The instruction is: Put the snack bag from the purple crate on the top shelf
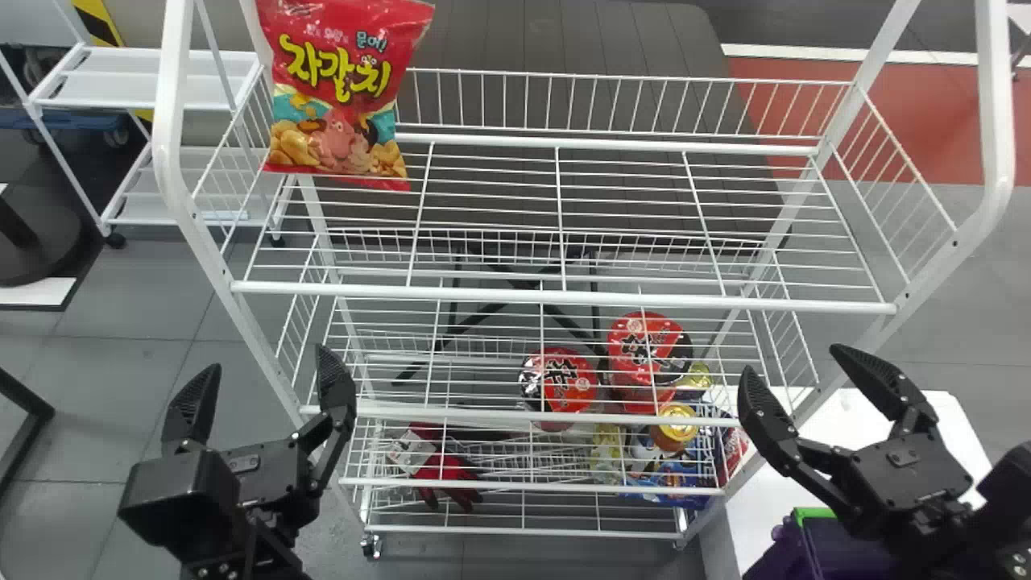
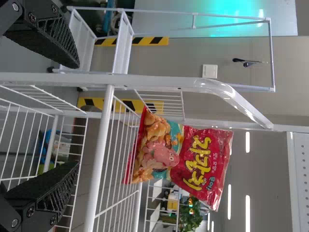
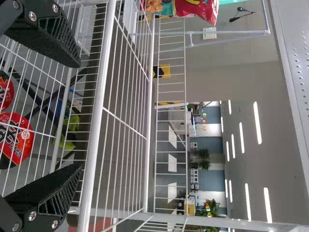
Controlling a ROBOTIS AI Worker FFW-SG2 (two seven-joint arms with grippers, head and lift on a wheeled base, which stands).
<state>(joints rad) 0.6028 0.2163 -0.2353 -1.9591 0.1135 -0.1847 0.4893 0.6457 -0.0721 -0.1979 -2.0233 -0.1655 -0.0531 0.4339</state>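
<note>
Over on the rack, the snack bag stands upright at the left end of the top shelf. The left tool and right tool both hang with fingers spread and nothing between them, the purple crate down at the right.

Head view: from above, downward; wrist views: closer, sharing top shelf.

The head view's top edge cropped the snack bag; lower right, the right gripper partly hid the purple crate.
</note>
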